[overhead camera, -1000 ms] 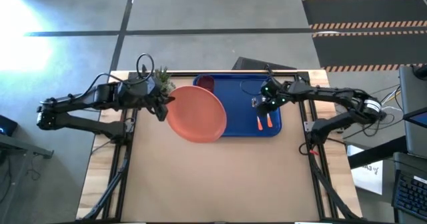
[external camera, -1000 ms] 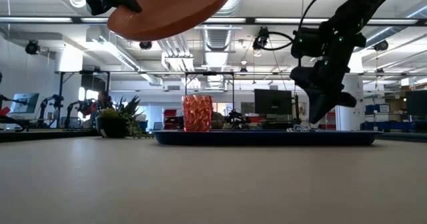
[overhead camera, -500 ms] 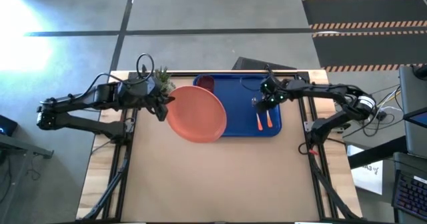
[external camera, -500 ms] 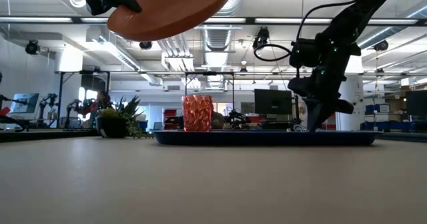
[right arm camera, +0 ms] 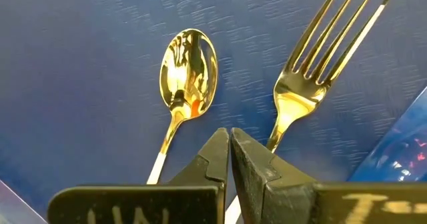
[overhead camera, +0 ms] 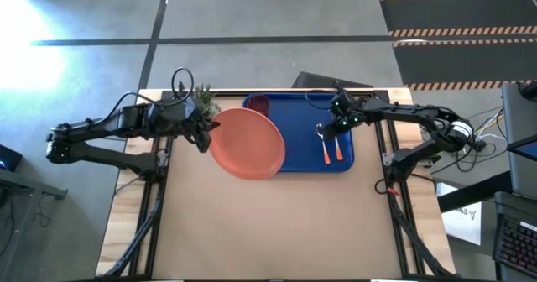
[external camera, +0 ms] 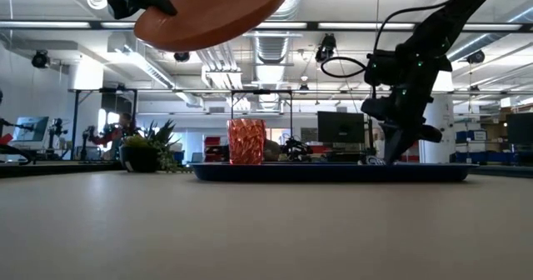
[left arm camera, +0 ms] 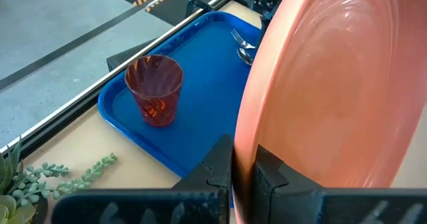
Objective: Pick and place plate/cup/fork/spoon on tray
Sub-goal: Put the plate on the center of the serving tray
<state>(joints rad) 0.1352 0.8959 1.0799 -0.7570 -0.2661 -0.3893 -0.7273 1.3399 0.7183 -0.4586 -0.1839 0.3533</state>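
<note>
The plate point(overhead camera: 247, 143) was gripped tilted by the left gripper point(overhead camera: 204, 131); the right gripper point(right arm camera: 230, 159) was closed, empty, above the spoon point(right arm camera: 185, 75) and fork point(right arm camera: 313, 57), laid parallel.

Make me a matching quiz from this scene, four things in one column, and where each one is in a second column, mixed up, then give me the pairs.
Things:
1. plate
2. cup
3. spoon
4. potted plant

Places:
A. standing upright in a corner of the tray
B. on the table off the tray, by the left arm
C. held up in the air by the left gripper
D. lying flat on the tray beside the fork, under the right gripper

Pairs: 1-C, 2-A, 3-D, 4-B
</note>
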